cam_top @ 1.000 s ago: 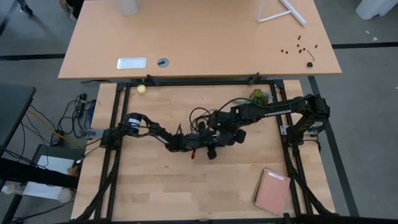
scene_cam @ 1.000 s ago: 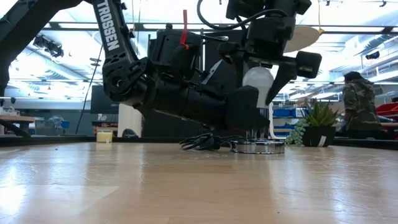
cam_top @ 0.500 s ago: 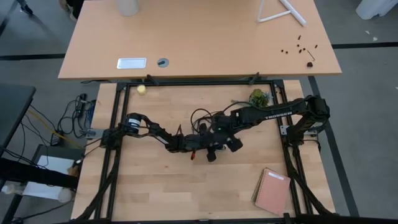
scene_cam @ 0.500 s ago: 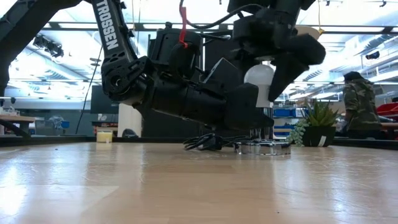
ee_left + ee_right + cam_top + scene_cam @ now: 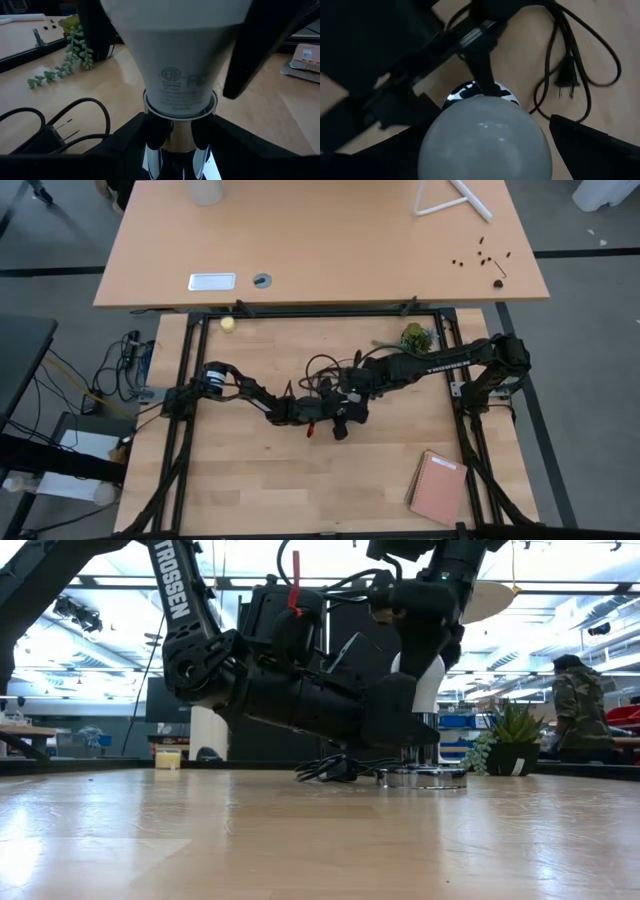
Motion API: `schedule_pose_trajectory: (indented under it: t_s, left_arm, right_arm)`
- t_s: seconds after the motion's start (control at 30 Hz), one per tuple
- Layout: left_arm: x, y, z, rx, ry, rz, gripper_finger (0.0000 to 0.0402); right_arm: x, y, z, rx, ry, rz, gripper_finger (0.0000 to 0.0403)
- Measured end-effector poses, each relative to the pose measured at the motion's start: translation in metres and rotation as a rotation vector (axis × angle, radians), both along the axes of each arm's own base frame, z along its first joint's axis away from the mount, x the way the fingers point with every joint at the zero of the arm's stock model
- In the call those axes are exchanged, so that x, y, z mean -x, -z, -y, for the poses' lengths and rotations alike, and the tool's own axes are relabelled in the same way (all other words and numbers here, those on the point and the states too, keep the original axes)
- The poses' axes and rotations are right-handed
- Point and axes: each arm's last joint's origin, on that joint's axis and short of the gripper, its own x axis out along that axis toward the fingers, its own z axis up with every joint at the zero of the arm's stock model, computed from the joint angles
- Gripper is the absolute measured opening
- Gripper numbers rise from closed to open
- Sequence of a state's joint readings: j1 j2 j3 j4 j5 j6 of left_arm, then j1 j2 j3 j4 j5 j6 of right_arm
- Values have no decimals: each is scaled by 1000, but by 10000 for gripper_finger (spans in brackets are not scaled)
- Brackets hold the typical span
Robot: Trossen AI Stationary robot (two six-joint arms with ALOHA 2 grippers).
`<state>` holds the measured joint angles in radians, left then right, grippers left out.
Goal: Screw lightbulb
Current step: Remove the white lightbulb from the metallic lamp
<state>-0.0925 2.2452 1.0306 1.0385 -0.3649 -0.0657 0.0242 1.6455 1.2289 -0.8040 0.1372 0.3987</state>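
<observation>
The white lightbulb (image 5: 430, 690) stands upright with its base in the chrome socket (image 5: 420, 777), which rests on the table. My left gripper (image 5: 175, 131) reaches in low and nearly level and is shut on the socket below the bulb. My right gripper (image 5: 490, 152) hangs over the bulb (image 5: 485, 140), pointing steeply down and open. Its two fingers stand on either side of the dome. Whether they touch the dome, I cannot tell. In the high view both grippers (image 5: 345, 405) meet at the table's middle and hide the bulb. My left gripper pinches the socket's chrome neck (image 5: 170, 152) between its two fingers, just under the bulb's collar. The fingers come in almost level from the table's left. The socket stands upright, its round foot (image 5: 422, 778) on the table.
A black cord with a plug (image 5: 570, 85) lies coiled on the table beside the socket. A small plant (image 5: 415, 335) stands at the far right, a pink notebook (image 5: 438, 485) near the right front, a yellowish ball (image 5: 228, 323) at the far left. A person (image 5: 575, 705) stands beyond the table.
My right gripper has rolled about a quarter turn around its own pointing line while staying over the bulb. In the low view its fingers showed spread wide a second ago and now show edge-on. The bulb, the socket and my left gripper have kept still.
</observation>
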Motion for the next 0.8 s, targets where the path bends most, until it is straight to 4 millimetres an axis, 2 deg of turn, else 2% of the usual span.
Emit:
schedule_pose_trajectory:
  t_s: [0.13, 0.37, 0.63, 0.8]
  left_arm:
    - [0, 1, -1, 15, -22, -5, 198]
    - [0, 1, -1, 12, -30, -16, 198]
    - [0, 2, -1, 3, -33, -30, 198]
    - [1, 3, -1, 2, -35, -33, 198]
  right_arm:
    - [-1, 0, 0, -26, 98, 16, 374]
    - [-1, 1, 0, -4, 151, 31, 365]
    - [-2, 1, 0, -16, 136, 34, 288]
    - [-3, 0, -1, -10, -24, 23, 260]
